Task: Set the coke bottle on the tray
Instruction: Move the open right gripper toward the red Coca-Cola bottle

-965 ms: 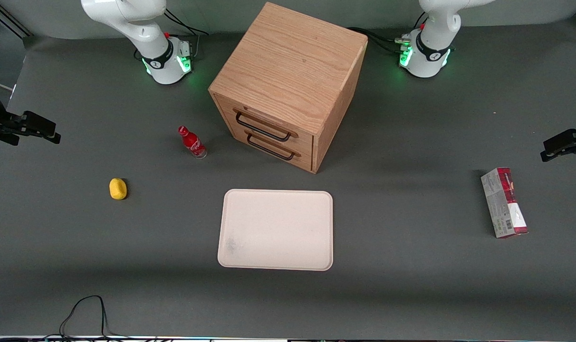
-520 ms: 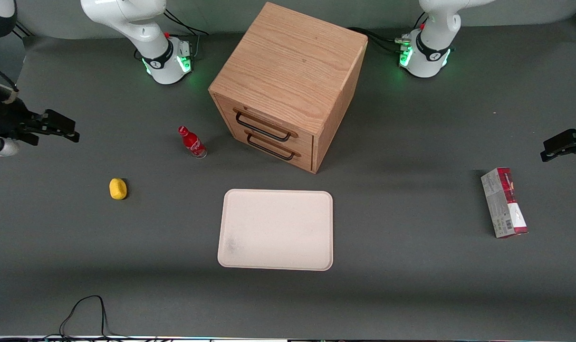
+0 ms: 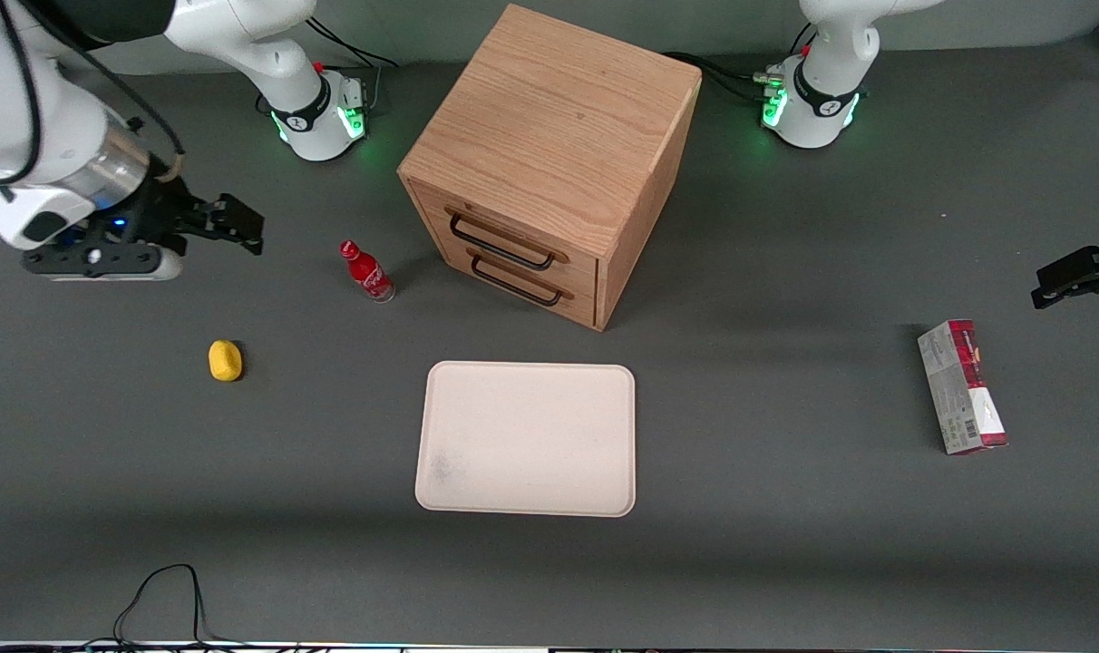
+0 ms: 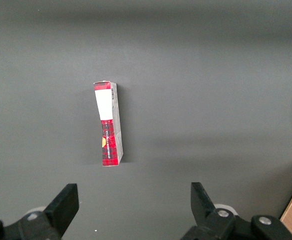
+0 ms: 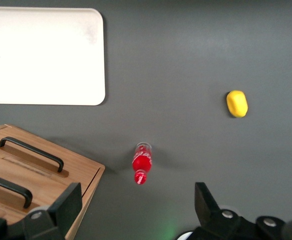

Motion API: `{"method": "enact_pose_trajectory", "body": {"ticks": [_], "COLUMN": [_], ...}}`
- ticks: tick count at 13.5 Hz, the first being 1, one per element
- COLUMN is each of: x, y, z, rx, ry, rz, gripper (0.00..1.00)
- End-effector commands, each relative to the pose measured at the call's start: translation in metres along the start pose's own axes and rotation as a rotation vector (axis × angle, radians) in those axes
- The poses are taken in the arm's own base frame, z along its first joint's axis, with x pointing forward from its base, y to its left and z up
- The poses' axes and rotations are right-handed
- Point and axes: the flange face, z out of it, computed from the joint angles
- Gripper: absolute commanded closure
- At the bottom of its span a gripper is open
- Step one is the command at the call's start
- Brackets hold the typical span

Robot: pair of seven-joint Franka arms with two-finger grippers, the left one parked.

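The coke bottle (image 3: pixel 366 270), small and red with a red cap, stands upright on the grey table beside the wooden cabinet's drawers. In the right wrist view the coke bottle (image 5: pixel 141 165) is seen from above, just ahead of the gap between my fingers. My gripper (image 3: pixel 239 223) hangs above the table, off toward the working arm's end from the bottle. The gripper (image 5: pixel 137 207) is open and holds nothing. The cream-white tray (image 3: pixel 527 438) lies flat, nearer the front camera than the cabinet, with nothing on it, and the tray (image 5: pixel 41 55) also shows in the wrist view.
A wooden cabinet (image 3: pixel 549 154) with two black-handled drawers stands mid-table. A yellow lump (image 3: pixel 225 360) lies nearer the front camera than my gripper. A red-and-grey carton (image 3: pixel 962 385) lies toward the parked arm's end. A black cable (image 3: pixel 164 599) loops at the front edge.
My gripper has swung in from the table's end toward the coke bottle, with more of the arm now in view. The bottle, tray and other objects have not moved.
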Motion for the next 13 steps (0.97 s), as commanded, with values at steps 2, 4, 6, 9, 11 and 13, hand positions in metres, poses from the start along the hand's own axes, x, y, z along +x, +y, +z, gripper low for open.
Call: {"method": "enact_pose_trajectory", "body": {"ticks": [2,4,6,9,11,13], "x": [-0.043,-0.062,-0.085,-0.112,-0.13,-0.139], "y": [-0.01,-0.011,-0.015,-0.019,-0.012,-0.006], "z": [0.017,0.027,0.033,0.043,0.051,0.058], "rx": [0.031,0.04,0.04,0.03,0.03,0.018], "ry": [0.016,0.03,0.026,0.011,0.006,0.01], "rz": [-0.009,0.018,0.026,0.03,0.014,-0.012], "gripper": [0.0,0.0,0.0,0.0,0.0,0.0]}}
